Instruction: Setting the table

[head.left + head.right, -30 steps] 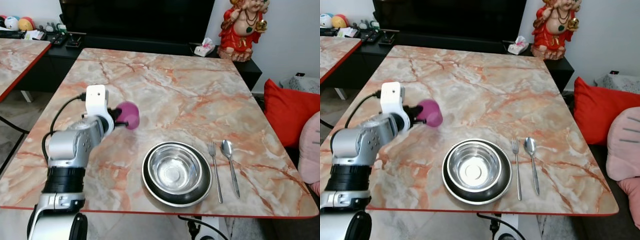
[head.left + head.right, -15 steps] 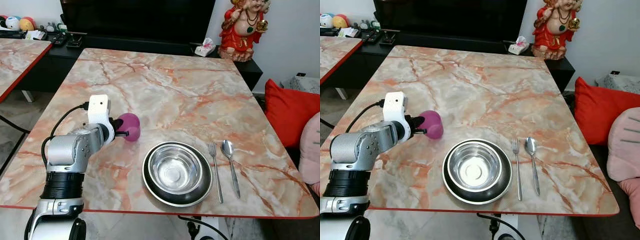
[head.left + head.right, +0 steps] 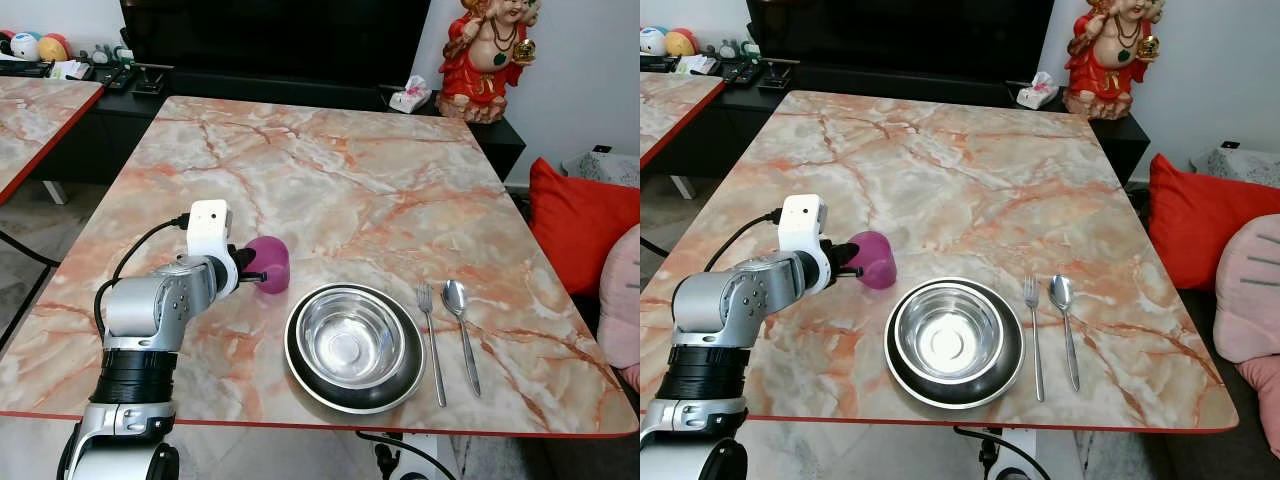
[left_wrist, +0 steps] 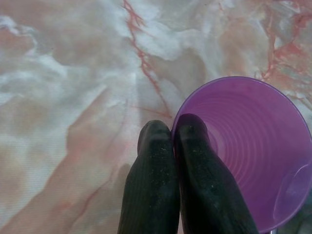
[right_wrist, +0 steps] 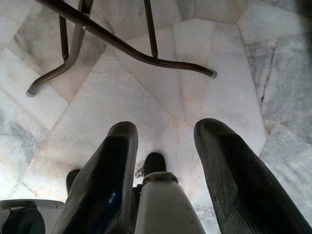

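Four pieces of the setting were already on the marble table (image 3: 330, 180): a steel bowl (image 3: 350, 340) nested in a dark-rimmed steel plate (image 3: 400, 392) at the near edge, with a fork (image 3: 431, 341) and a spoon (image 3: 459, 330) lying side by side just to its right. I had the fifth piece, a purple plastic cup (image 3: 268, 264), in the left gripper (image 4: 173, 134), whose two black fingers were pinched together over the cup's rim, one inside and one outside, as the left wrist view showed. From the head cameras the cup stood just left of and slightly beyond the plate, low over the table; whether its base touched the marble I could not tell. The right gripper (image 5: 165, 146) hung idle below table height with its fingers spread apart and holding nothing, pointing at the tiled floor (image 5: 214, 44). I judged the task nearly complete: what remained was to seat the cup upright beside the plate, let go of the rim and withdraw the left arm without tipping it.
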{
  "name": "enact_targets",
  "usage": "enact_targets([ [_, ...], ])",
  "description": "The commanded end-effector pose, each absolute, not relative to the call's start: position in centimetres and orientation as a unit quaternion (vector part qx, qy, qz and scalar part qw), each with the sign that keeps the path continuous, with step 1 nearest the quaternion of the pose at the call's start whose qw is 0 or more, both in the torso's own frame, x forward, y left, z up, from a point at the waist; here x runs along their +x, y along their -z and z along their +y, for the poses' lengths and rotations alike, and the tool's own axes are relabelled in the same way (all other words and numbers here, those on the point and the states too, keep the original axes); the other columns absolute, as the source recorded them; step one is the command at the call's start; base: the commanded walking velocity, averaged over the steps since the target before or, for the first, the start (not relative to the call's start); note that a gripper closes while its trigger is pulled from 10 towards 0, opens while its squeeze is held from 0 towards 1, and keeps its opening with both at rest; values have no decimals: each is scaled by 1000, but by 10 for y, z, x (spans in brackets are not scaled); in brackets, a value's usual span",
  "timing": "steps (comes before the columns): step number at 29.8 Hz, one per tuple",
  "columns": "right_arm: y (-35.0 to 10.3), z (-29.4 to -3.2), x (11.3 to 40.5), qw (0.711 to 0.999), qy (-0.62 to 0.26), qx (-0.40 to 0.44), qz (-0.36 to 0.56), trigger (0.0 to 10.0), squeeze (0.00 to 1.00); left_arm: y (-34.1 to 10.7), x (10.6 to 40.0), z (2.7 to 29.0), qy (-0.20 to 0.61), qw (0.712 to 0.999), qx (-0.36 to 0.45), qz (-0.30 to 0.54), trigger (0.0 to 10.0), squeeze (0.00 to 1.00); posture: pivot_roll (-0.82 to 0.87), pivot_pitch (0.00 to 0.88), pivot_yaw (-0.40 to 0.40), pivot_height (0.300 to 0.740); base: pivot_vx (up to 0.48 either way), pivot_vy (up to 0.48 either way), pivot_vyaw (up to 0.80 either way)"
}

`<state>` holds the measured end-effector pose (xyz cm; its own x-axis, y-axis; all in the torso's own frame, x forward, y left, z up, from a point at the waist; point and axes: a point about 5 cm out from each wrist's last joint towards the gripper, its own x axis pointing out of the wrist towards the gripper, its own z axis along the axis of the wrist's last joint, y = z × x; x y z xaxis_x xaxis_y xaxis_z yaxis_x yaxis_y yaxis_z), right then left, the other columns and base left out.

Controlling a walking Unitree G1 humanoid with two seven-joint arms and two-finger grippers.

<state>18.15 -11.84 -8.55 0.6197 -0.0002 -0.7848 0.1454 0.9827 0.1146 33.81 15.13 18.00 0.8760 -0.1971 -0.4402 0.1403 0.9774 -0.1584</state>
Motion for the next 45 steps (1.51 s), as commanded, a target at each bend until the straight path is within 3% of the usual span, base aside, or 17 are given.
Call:
enact_targets([
  [1, 86, -121, 181, 895, 45, 82, 436, 10000, 0, -180, 336, 152, 79, 967, -52, 236, 10000, 0, 105, 50, -90, 736, 0, 0, 0],
  [26, 86, -120, 181, 895, 42, 81, 436, 10000, 0, -189, 339, 157, 51, 975, -27, 215, 10000, 0, 111, 44, -90, 736, 0, 0, 0],
  [27, 86, -119, 181, 895, 42, 82, 436, 10000, 0, -190, 339, 157, 51, 975, -26, 215, 10000, 86, 111, 45, -90, 736, 0, 0, 0],
  [28, 86, -119, 181, 895, 42, 82, 436, 10000, 0, -189, 339, 157, 50, 975, -26, 215, 10000, 369, 112, 47, -90, 736, 0, 0, 0],
  [29, 86, -119, 181, 895, 42, 82, 436, 10000, 0, -189, 339, 157, 51, 975, -26, 215, 10000, 773, 113, 47, -90, 736, 0, 0, 0],
  [45, 86, -119, 181, 895, 43, 83, 437, 10000, 0, -194, 340, 156, 49, 978, -35, 201, 10000, 753, 113, 55, -92, 736, 0, 0, 0],
])
